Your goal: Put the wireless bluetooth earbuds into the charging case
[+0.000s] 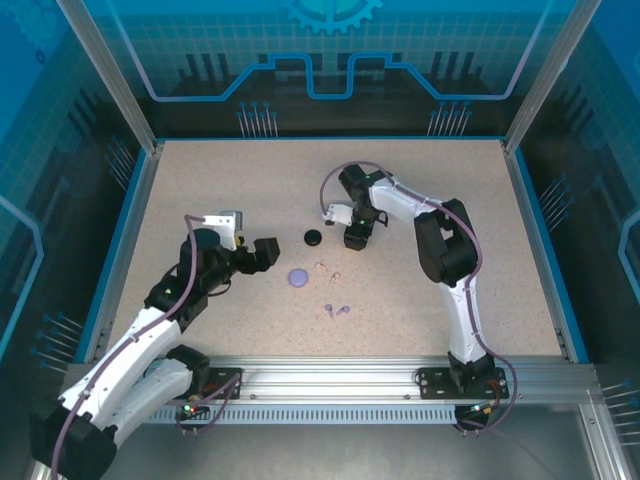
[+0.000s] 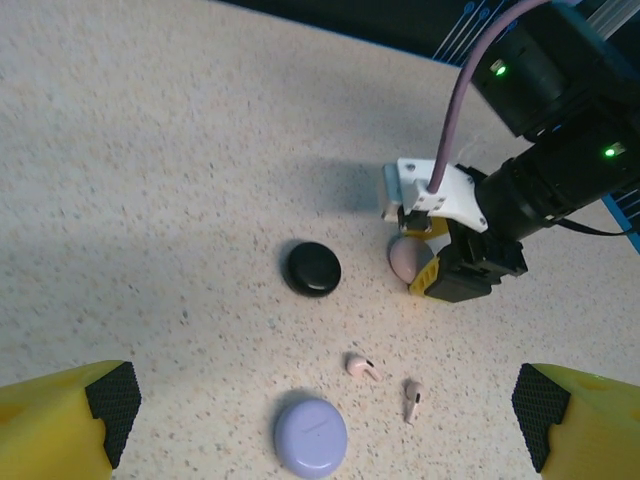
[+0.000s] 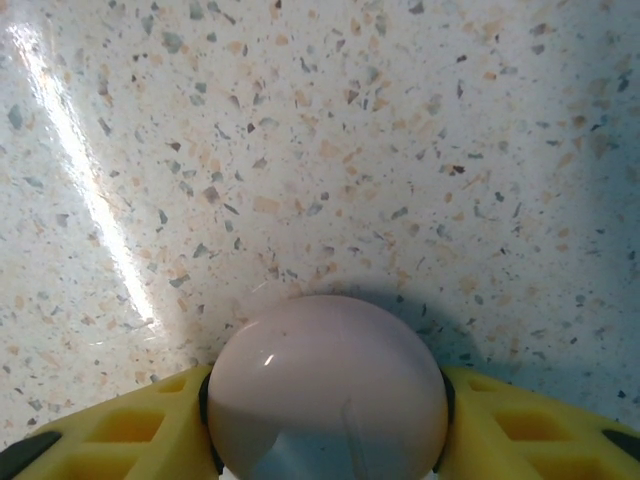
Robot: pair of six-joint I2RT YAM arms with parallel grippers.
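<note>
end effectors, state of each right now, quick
Left end effector: open, holding nothing.
Right end effector: closed on the pale pink earbud case.

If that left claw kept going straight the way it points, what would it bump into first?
The left gripper would probably meet the black round case first, lying centred just ahead of it; depth is unclear.

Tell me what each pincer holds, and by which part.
The right pincer grips the pale pink round case by its opposite sides. The left pincer is open, holding nothing.
</note>
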